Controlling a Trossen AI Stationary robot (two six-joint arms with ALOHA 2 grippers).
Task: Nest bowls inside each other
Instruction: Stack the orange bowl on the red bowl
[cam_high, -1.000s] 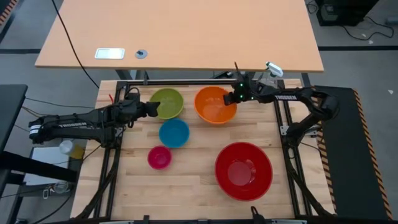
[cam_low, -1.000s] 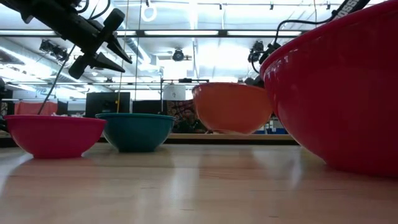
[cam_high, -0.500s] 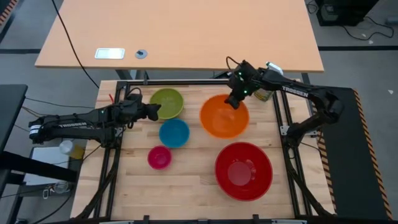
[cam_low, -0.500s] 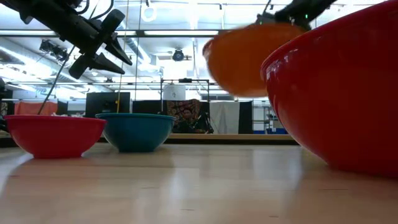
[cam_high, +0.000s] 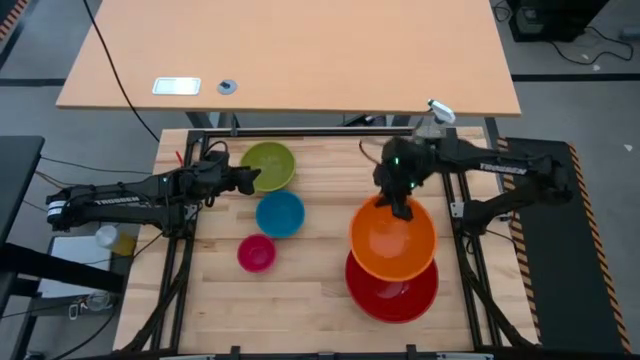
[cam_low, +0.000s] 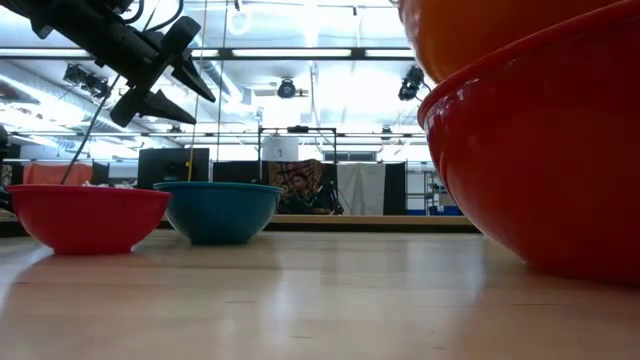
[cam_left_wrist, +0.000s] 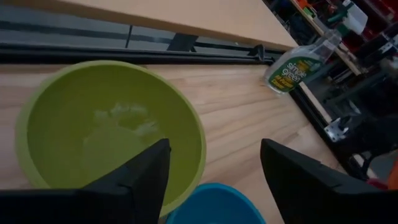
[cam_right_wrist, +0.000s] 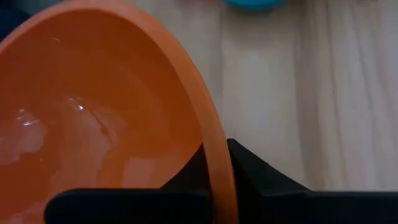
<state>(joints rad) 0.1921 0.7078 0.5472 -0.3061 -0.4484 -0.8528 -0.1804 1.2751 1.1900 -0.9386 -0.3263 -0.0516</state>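
Observation:
My right gripper (cam_high: 401, 207) is shut on the orange bowl (cam_high: 393, 240), which hangs over the far part of the red bowl (cam_high: 392, 292) at the near right. The green bowl (cam_high: 268, 166), blue bowl (cam_high: 280, 213) and pink bowl (cam_high: 256, 253) rest on their bases on the table's left half. My left gripper (cam_high: 251, 178) hovers open above the green bowl's (cam_left_wrist: 106, 130) left rim, touching nothing. In the low view the orange bowl (cam_low: 490, 30) shows above the red bowl's (cam_low: 545, 150) rim. My right gripper pinches the orange bowl's rim (cam_right_wrist: 219, 163) at its far edge, one finger inside the bowl and one outside. The fingers slant down from the table's far side. The bowl hangs mouth up over the red bowl; whether the two touch I cannot tell.
A clear spray bottle (cam_left_wrist: 292, 65) stands at the far right corner (cam_high: 432, 118). A bare strip of wooden tabletop (cam_high: 320, 215) lies between the left bowls and the red bowl. A second table (cam_high: 290, 50) stands beyond the far edge.
My right gripper has lifted the orange bowl off the far middle of the table and carried it toward the near right, up and over the red bowl. The bowl tipped on the way and now sits mouth up.

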